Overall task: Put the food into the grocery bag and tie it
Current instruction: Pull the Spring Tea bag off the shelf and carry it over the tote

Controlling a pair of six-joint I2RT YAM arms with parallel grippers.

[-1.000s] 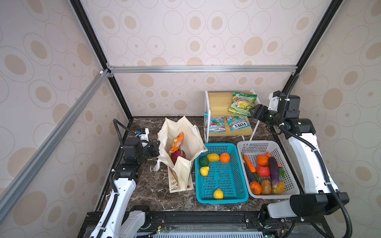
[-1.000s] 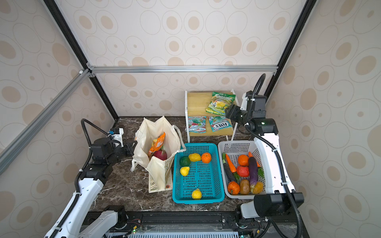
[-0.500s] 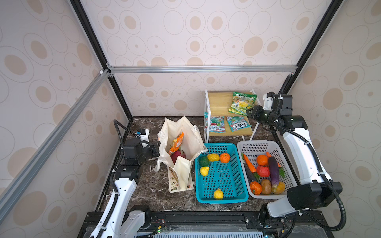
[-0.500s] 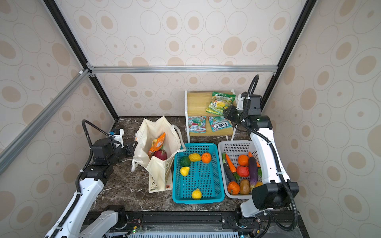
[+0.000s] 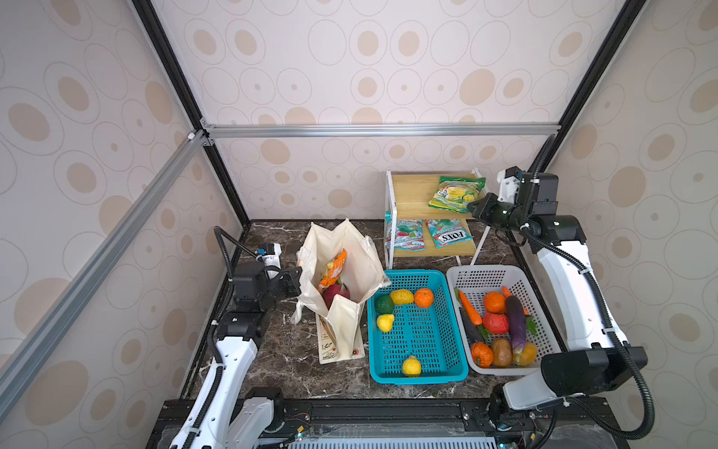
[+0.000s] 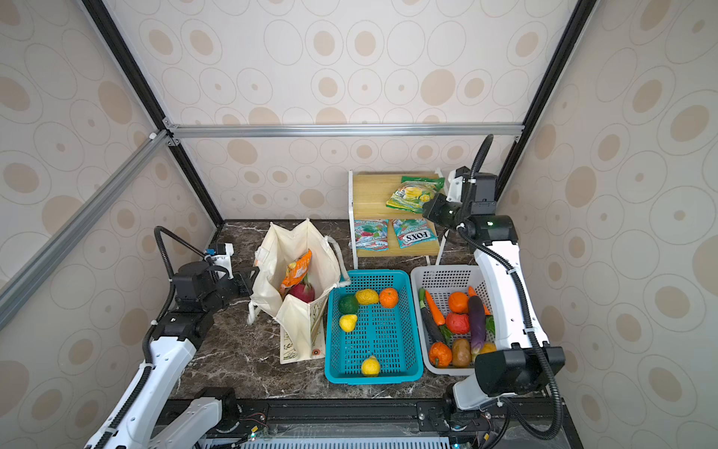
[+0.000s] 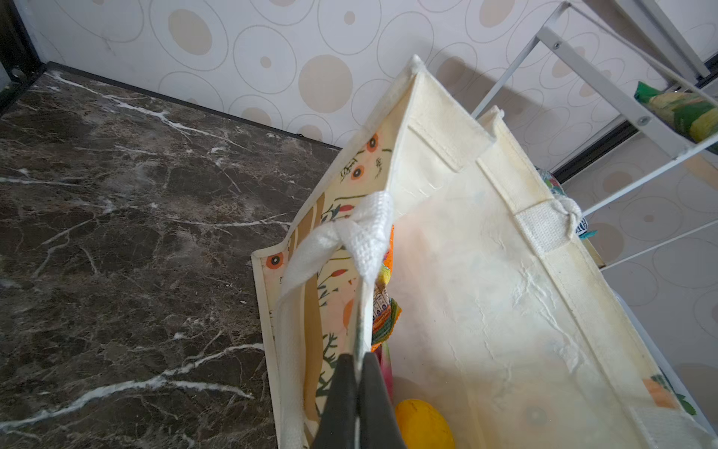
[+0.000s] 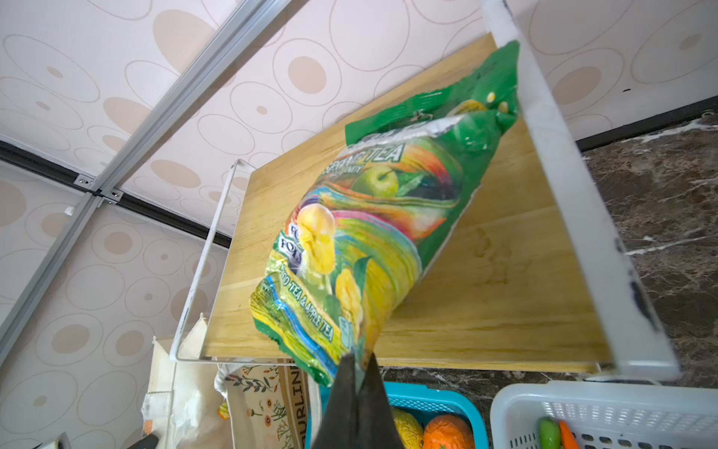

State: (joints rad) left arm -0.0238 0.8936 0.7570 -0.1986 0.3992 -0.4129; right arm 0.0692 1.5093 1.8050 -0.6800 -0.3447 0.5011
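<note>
The cream grocery bag [image 5: 349,248] [image 6: 279,248] stands open on the marble top. My left gripper [image 5: 294,278] [image 7: 359,365] is shut on its near rim [image 7: 361,311]. Inside the bag lie an orange packet [image 5: 333,268], a pink dragon fruit [image 5: 333,294] and a yellow fruit [image 7: 423,423]. My right gripper [image 5: 472,206] [image 8: 359,361] is shut on a corner of the green packet [image 5: 456,193] [image 8: 369,233], which lies on the wooden shelf top [image 5: 412,190]. Lumpy yellow fruits [image 5: 401,296] sit in the teal basket [image 5: 419,380]. A purple eggplant [image 5: 516,322] lies in the grey basket [image 5: 485,270].
Two teal FOXS packets [image 5: 448,233] lie on the shelf's lower board. The white shelf frame [image 8: 575,194] runs close beside the green packet. An orange [image 5: 423,297] and a dark green fruit [image 5: 384,304] share the teal basket. Carrots and other vegetables fill the grey basket.
My right gripper has reached in to the shelf and shut on the green packet's corner. The left gripper and the bag have not moved.
</note>
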